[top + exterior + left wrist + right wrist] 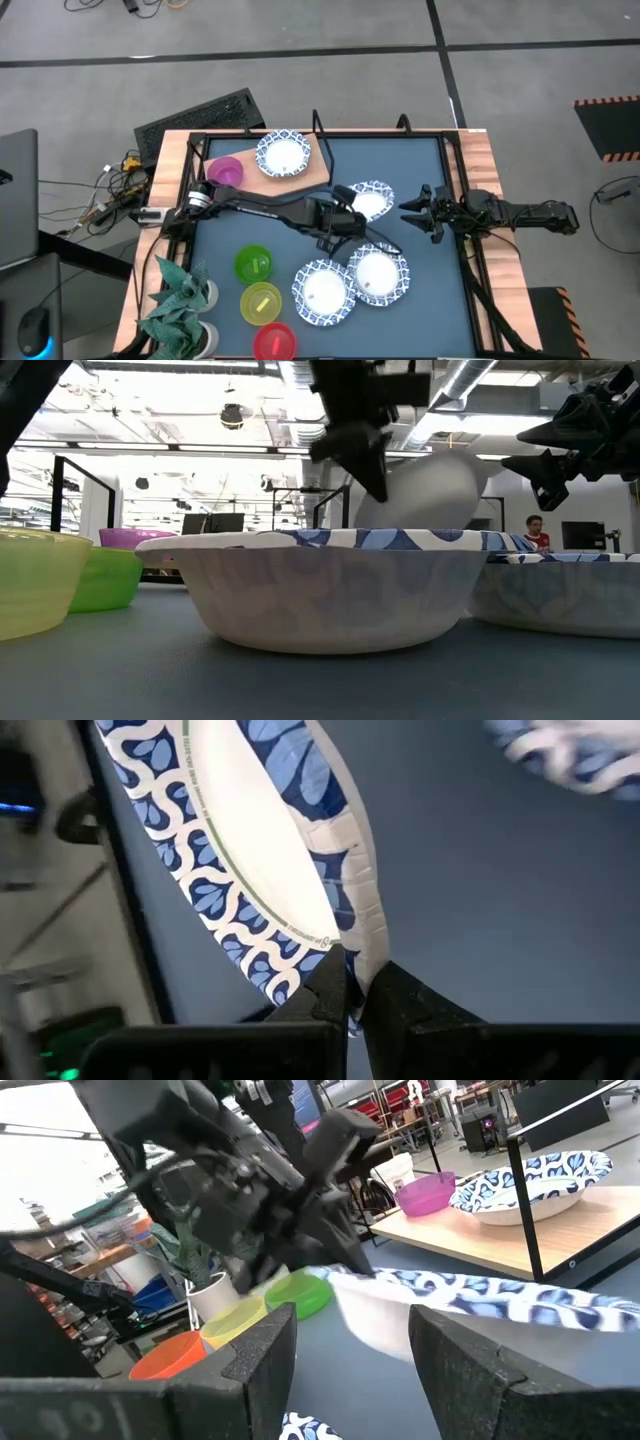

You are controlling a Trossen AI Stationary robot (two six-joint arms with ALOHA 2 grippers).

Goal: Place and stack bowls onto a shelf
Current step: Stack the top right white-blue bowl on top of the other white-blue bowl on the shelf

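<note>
My left gripper (348, 213) (352, 982) is over the table's middle, shut on a white bowl with a blue patterned rim (372, 199) (430, 490). My right gripper (410, 212) (352, 1320) hangs open just right of that bowl and touches nothing. On the light-wood shelf (318, 172) at the far left stand a purple bowl (224, 170) and another patterned bowl (283, 155). Two more patterned bowls (325, 290) (378, 272) rest on the tabletop near the front. The green (252, 264), yellow (262, 303) and red (273, 342) bowls sit to their left. My left gripper pinches the patterned bowl by its rim (340, 935), one finger inside the bowl and one on its outer wall. The fingers reach it from the table's left side. The bowl is lifted clear of the table and tilted, its white underside (430, 490) showing in the low view.
A green leafy plant in white pots (180, 300) stands at the near left corner. Black shelf supports (322, 125) rise at the far edge. Bare dark tabletop (420, 160) lies between the shelf and the right arm (520, 215).
</note>
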